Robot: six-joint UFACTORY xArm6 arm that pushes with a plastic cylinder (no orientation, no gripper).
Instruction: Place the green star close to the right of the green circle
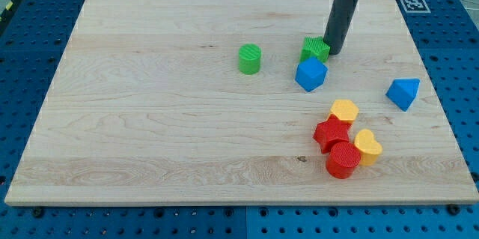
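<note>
While the wooden bench (150,119) carries every block, my tip (332,52), a plain rod tool holding nothing, touches the green star (315,48) on its right side. The star sits right of the green circle (250,58), apart, with the blue cube (310,74) just below it.

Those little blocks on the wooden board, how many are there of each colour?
Green: 2, the green circle and the green star, with my tip at the star's right edge
Blue: 2, a blue cube and a blue triangle
Yellow: 2, upper and lower
Red: 2, a red star and a red cylinder
Total: 8
</note>
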